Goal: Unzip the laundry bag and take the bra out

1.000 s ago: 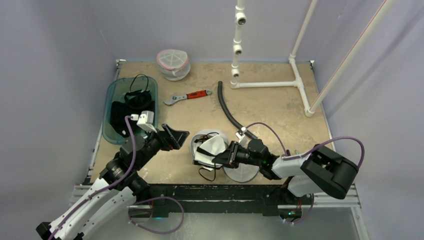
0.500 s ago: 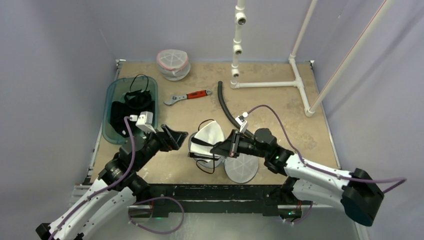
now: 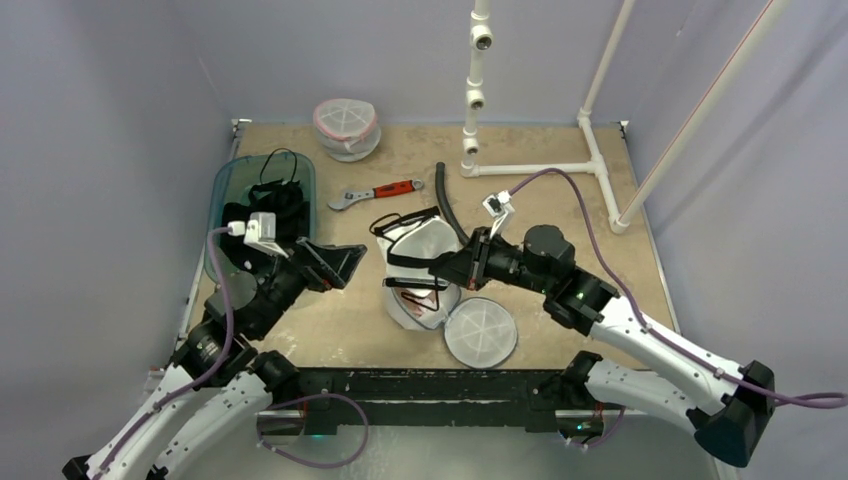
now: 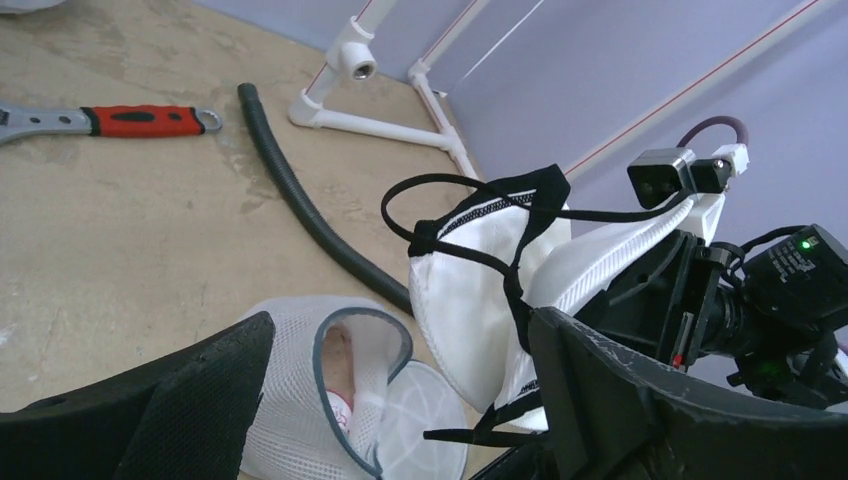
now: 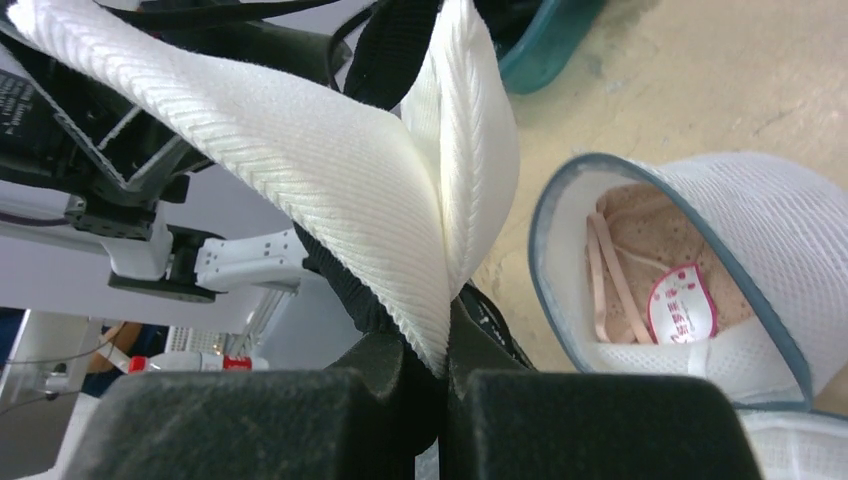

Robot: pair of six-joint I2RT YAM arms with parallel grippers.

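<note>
Two fingers of right gripper pinch white bra, held off table. Just below tips: open mesh bag, peach fabric inside. Beyond bag: left gripper, spread wide.

Your table carries a wrench, hose, tray, pipe frame, an open laundry bag and a second bag.

On the sandy table we see a wrench with a red handle, lying between a teal tub and a black hose. The tub holds dark clothing. A white pipe frame stands at the far right side.
</note>
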